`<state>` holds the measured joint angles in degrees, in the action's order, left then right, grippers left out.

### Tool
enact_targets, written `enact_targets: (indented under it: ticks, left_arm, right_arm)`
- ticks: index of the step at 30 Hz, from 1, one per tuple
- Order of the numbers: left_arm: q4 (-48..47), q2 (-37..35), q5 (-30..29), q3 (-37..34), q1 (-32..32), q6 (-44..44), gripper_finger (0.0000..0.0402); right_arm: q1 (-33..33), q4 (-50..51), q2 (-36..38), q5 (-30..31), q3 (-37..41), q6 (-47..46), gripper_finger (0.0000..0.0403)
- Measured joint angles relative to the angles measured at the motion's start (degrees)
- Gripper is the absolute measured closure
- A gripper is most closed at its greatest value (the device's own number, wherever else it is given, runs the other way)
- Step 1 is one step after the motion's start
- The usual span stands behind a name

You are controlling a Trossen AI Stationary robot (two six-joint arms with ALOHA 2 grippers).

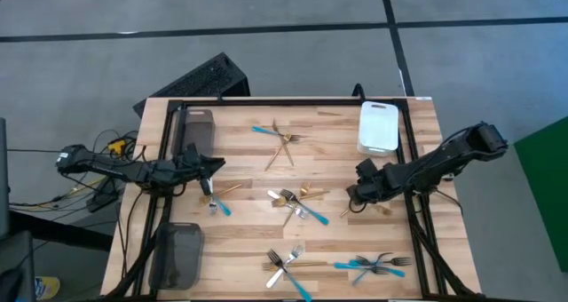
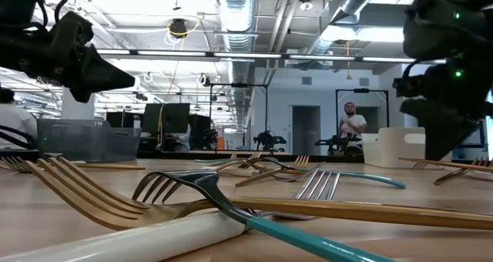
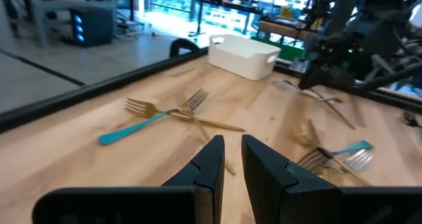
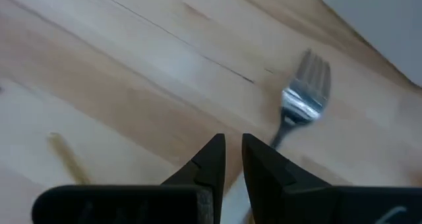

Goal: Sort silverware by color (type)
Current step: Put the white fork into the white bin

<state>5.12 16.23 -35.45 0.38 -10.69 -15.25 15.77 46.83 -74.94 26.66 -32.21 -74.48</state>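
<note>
Right gripper (image 4: 227, 155), fingers almost pressed together and holding nothing, hovers low over the worktop (image 4: 119, 72) beside a silver fork (image 4: 300, 105); its tines point away from the gripper, toward the white tray (image 4: 379, 26).

Left claw (image 3: 227, 159) nearly closed, empty, above blue-handled fork (image 3: 135, 126) crossing gold forks (image 3: 188, 112), white tray (image 3: 242, 55) beyond

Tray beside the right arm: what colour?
White tray, clearest in the high view.
</note>
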Motion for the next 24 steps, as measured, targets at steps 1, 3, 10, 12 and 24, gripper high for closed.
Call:
enact_targets:
  ticks: [1,3,10,12,24]
  left_arm:
    - [-0.12,0.06,-1.04,0.0,-0.47,0.87,0.0358]
    - [-0.03,0.02,-3.29,0.0,-1.14,2.43,0.0358]
    - [-0.08,0.02,-5.17,0.0,-1.34,2.74,0.0358]
    - [-0.08,0.02,-5.12,0.0,-1.34,2.74,0.0358]
    - [-0.09,0.15,7.42,0.0,-1.34,2.78,0.0358]
  right_arm:
    - [0.0,0.86,-0.47,-0.01,0.0,-0.45,0.0325]
    - [0.0,1.81,-0.89,-0.33,0.0,-0.6,0.0325]
    - [-0.23,3.35,-0.76,-3.76,-0.09,0.75,0.0325]
    - [-0.51,3.85,-0.92,-4.57,-0.09,0.79,0.0325]
    - [0.67,4.19,-1.13,-10.33,-1.81,4.57,0.0325]
